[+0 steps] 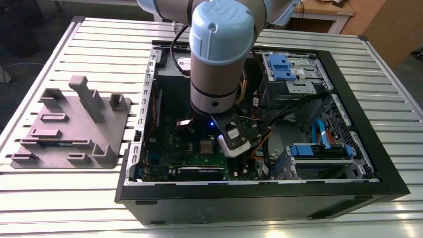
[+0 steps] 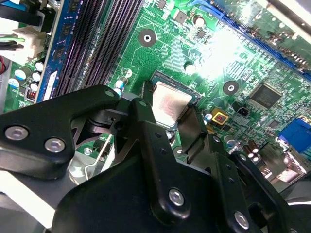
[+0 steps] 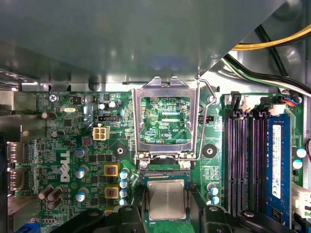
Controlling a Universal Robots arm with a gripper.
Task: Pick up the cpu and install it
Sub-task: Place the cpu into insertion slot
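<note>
Hand (image 2: 169, 110) straddles the cpu (image 3: 166, 199) at the socket (image 3: 165, 174).

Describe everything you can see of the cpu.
The cpu is a small, thin square chip with a dull silvery metal top and a pale rim. It lies over the socket on the green motherboard, beside the opened silver socket frame. The end effector appears closed on two opposite edges, and its black fingers hide part of the chip.
</note>
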